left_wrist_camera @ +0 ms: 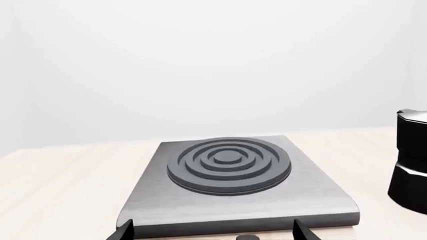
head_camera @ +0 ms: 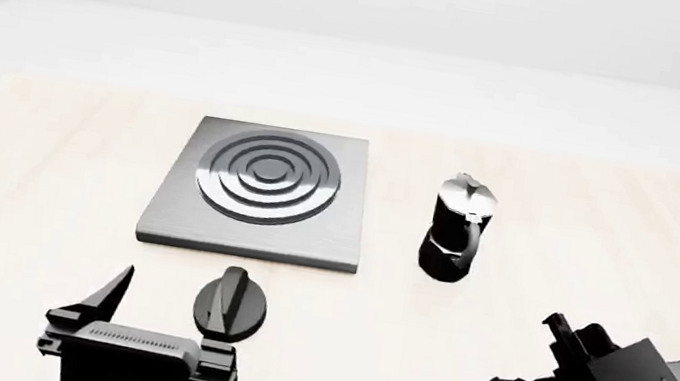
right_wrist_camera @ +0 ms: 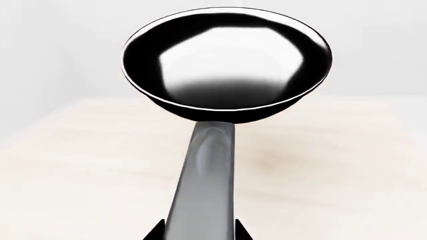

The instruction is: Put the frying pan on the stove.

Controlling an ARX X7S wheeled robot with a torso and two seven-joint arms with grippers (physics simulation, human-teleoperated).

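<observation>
Currently right gripper (right_wrist_camera: 198, 235) pinches the pan (right_wrist_camera: 227, 65) by its handle end; left gripper (head_camera: 145, 323) spread, empty. Pan looks rigid, glossy, likely front-heavy. Stove (head_camera: 262, 194) bare.

pale table (head_camera: 43, 197) — stove (head_camera: 262, 194), moka pot (head_camera: 457, 230), knob (head_camera: 231, 303)

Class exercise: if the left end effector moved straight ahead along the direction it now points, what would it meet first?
Most likely the stove: the left end effector faces its near edge head-on. The knob lies beside it; the height is hard to judge, so it might skim over.
</observation>
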